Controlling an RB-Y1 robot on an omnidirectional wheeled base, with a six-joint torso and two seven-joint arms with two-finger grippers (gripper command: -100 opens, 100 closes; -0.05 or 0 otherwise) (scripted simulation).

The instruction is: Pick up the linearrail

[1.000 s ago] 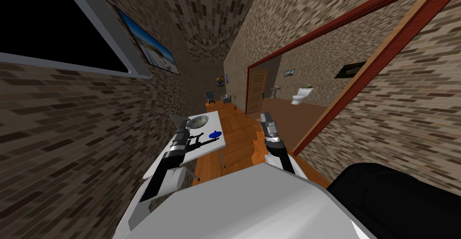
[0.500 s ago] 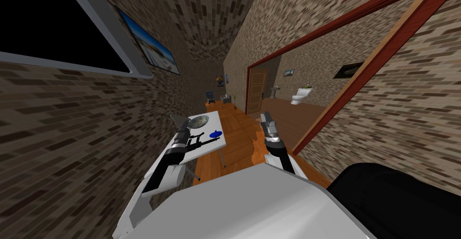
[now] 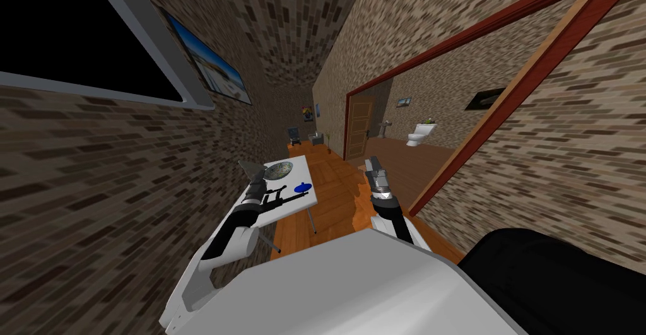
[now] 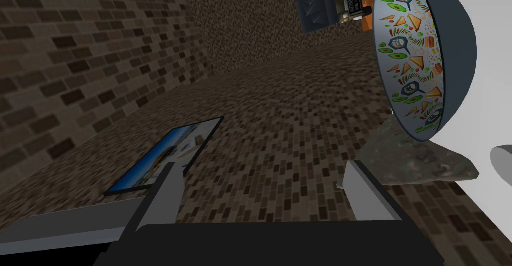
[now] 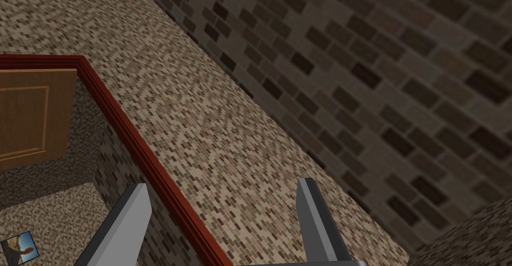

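Left gripper spread wide, right gripper likewise

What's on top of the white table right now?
A patterned bowl, a grey rock-like lump, a blue object and the black linearrail. My left arm hides the tabletop beneath it.

Left claw hovers over white table, seemingly beside black linearrail.

Table: smooth matt white; linearrail: matt black; bowl: smooth, patterned inside; lump touching it: rough, stone-like; floor at table's 3 o'clock: glossy wood.
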